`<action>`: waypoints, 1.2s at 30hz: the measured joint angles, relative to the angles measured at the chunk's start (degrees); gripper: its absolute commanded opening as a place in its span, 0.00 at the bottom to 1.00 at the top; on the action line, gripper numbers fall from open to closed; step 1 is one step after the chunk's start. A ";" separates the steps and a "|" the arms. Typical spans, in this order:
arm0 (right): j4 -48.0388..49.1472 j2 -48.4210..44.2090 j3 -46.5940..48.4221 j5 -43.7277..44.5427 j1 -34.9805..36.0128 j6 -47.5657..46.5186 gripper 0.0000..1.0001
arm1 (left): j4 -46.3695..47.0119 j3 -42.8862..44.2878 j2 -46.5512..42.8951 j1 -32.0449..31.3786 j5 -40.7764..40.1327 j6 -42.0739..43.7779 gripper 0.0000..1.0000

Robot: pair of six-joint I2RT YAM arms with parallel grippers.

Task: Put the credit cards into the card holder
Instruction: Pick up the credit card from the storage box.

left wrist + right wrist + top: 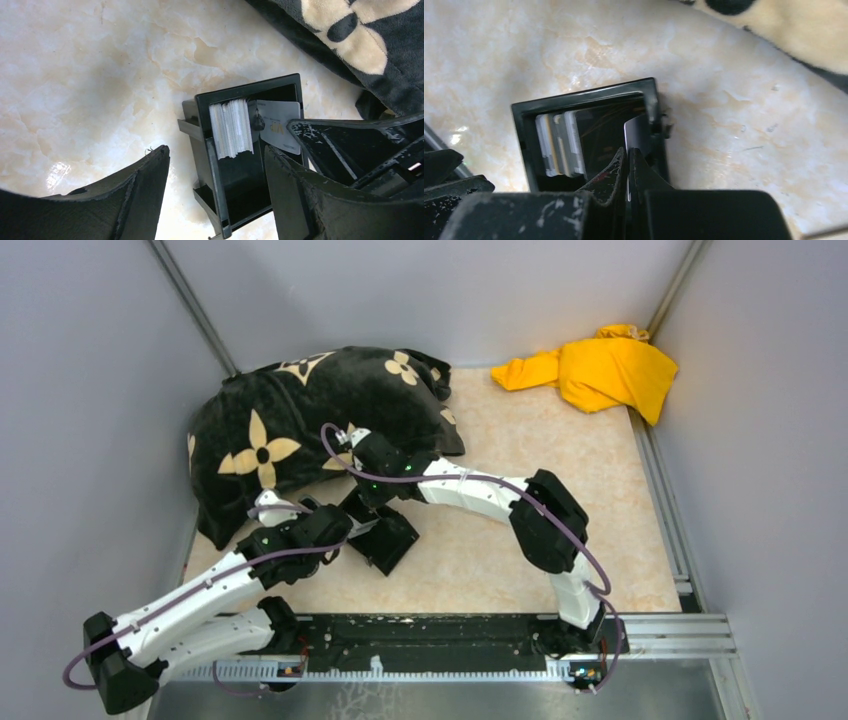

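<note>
mid-frame on the bench (75,75), the black card holder (250,86) stands open. right jaws pinch a card (277,127) by its edge inside it; likely light, stiff, slick. left jaws spread, straddling the holder.

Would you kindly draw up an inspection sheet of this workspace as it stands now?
Surface: beige marbled table.
Job's things: black open-topped card holder with a stack of cards standing at one side; one more pale card partly inside it.
Clutter: black flower-patterned cushion at the far left; yellow cloth in the far right corner.
Grippers: left gripper open, fingers either side of the holder, contact unclear; right gripper shut on the card.
Cables: purple cables run along both arms.
Surroundings: grey walls on three sides.
</note>
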 measured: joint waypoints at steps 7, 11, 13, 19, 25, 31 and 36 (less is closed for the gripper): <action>-1.14 -2.86 -0.20 4.37 0.15 -1.62 0.00 | 3.41 0.48 1.38 0.00 -1.11 4.96 0.78; -0.98 -6.23 -1.31 5.62 0.39 -2.32 0.00 | 12.31 0.44 0.61 0.00 -1.70 14.93 0.79; -1.07 -8.83 -2.54 6.34 0.37 -2.71 0.00 | 19.32 -0.42 -1.27 0.00 -1.33 21.35 0.79; -0.17 -20.13 -11.32 5.44 -1.14 -2.95 0.00 | 40.37 -7.98 -9.20 0.00 5.03 40.30 0.81; 1.70 -34.75 -24.85 -1.92 -7.93 -2.27 0.00 | 55.10 -10.56 -6.56 0.00 15.50 52.68 0.80; 4.09 -45.86 -35.15 -10.73 -13.70 -0.39 0.00 | 65.02 -10.29 3.61 0.17 29.35 60.48 0.75; 5.33 -48.78 -39.06 -16.87 -17.44 0.85 0.00 | 70.07 -8.94 8.79 2.01 41.46 64.48 0.73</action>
